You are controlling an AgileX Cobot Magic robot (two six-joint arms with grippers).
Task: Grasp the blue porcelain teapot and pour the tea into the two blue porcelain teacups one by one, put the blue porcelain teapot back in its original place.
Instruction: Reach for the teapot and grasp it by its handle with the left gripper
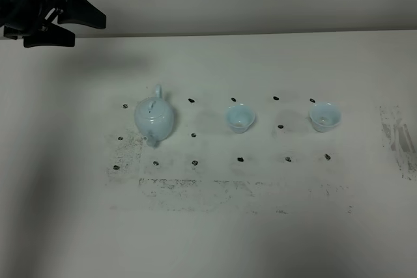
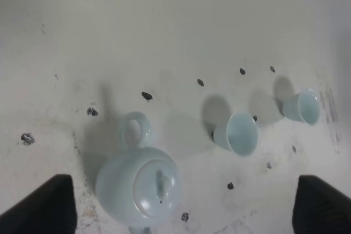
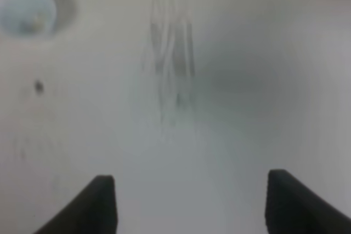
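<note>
In my left wrist view, the bottom edge cuts off the thin spout of the round pale-blue glazed teapot (image 2: 137, 187). Its lid is on, so I cannot see if there is tea inside.

The top left corner of the high view cuts off part of the black left gripper (image 1: 81, 28). In its own wrist view only the ends of its fingers (image 2: 46, 206) show, cut by the bottom edge.

The right wrist view is all blurry. A pale-blue round thing (image 3: 24, 9) sits at the edge there, too fuzzy for me to name. The black right gripper (image 3: 189, 204) shows only two finger ends.

In the high view, the middle pale-blue handleless cup (image 1: 240, 118) and the right pale-blue handleless cup (image 1: 324, 116) are too small for me to tell what is in them.
</note>
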